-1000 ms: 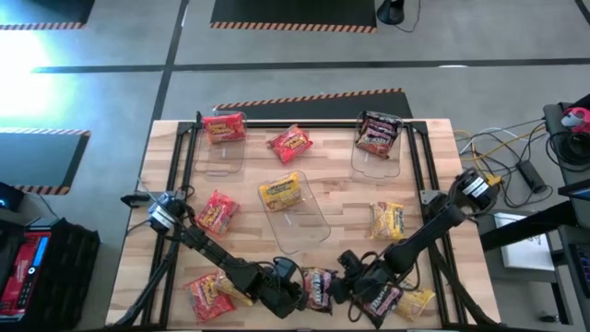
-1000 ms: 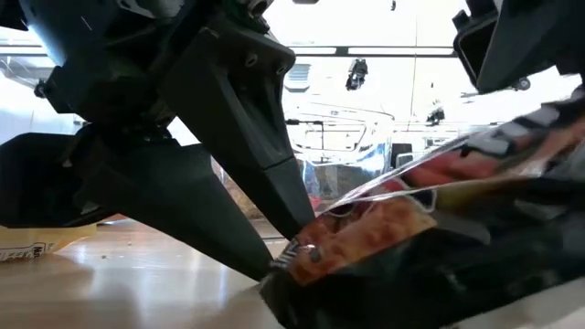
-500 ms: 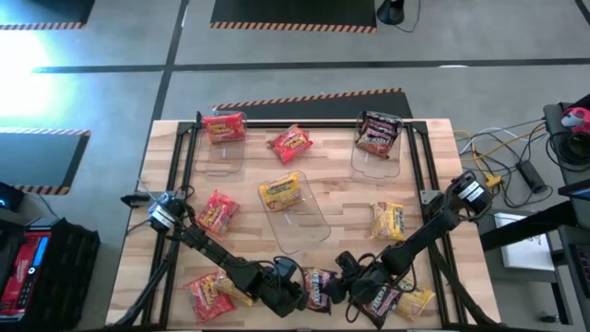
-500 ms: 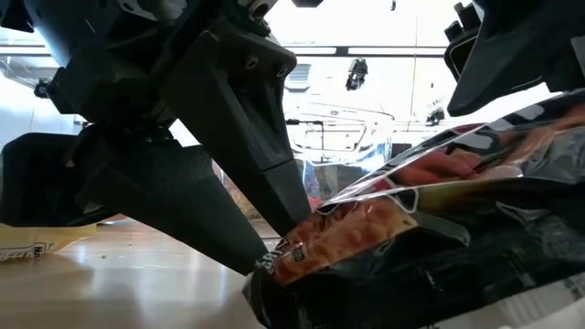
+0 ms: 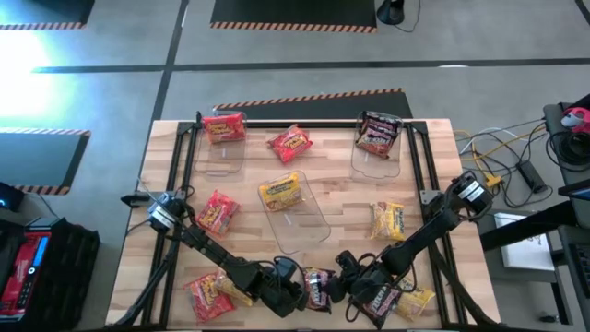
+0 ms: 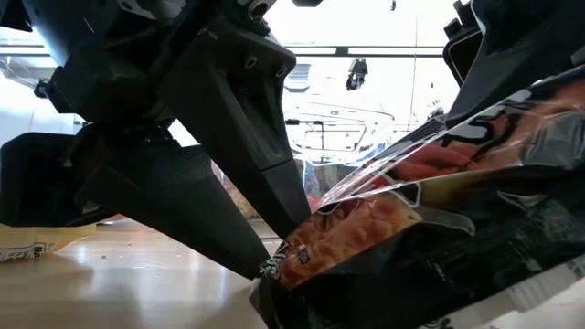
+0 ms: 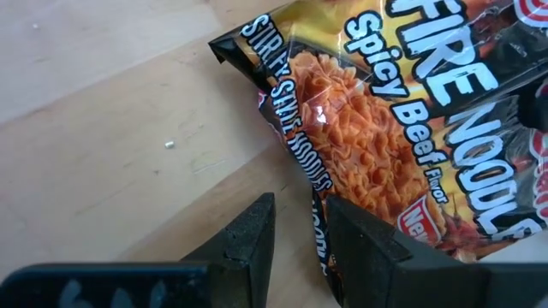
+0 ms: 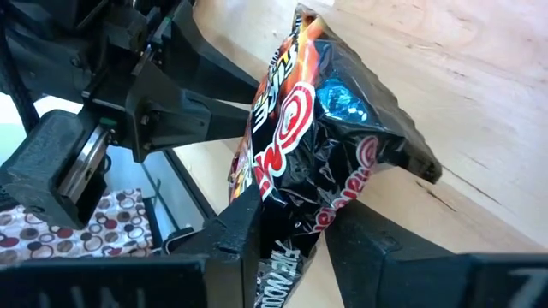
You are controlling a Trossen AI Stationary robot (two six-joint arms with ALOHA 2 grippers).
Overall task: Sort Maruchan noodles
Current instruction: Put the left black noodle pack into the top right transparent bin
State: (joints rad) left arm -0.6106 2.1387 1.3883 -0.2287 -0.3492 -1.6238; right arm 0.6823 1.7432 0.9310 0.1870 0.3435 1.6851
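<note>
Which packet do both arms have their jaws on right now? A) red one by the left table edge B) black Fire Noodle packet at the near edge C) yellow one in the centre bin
B: both wrist views show the black packet pinched between dark fingers.

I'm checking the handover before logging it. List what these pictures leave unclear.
- High view: the black packet is partly covered by both pincers, left and right.
- Low view: the arms and that packet block the table behind.
- Left wrist view: the packet's far end is cut off by the edge.
- Right wrist view: the packet hides the left pincer's fingertips.
</note>
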